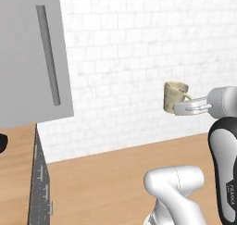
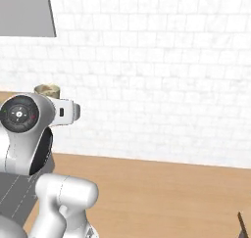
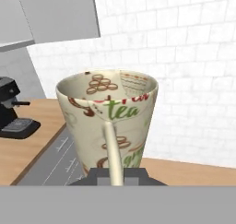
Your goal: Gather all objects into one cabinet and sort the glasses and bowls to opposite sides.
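Observation:
A pale beige-cream mug (image 1: 173,95) printed with "tea" hangs upright in the air in front of the brick wall. My gripper (image 1: 179,109) is shut on its thin handle (image 3: 113,147), which runs down between the two dark fingertips (image 3: 98,174) in the hand view. The mug (image 3: 109,113) looks empty inside. Its rim (image 2: 47,89) peeks over my wrist in the right base view. The cabinet's grey slab door (image 1: 28,57) with a long bar handle (image 1: 48,55) stands up and to the left of the mug. The bowls are out of view.
A wooden floor (image 1: 106,178) lies below, with the counter's grey drawer fronts (image 1: 40,182) at its left. A black coffee machine (image 3: 11,112) stands on the counter further left. The white brick wall (image 1: 129,57) is close behind the mug.

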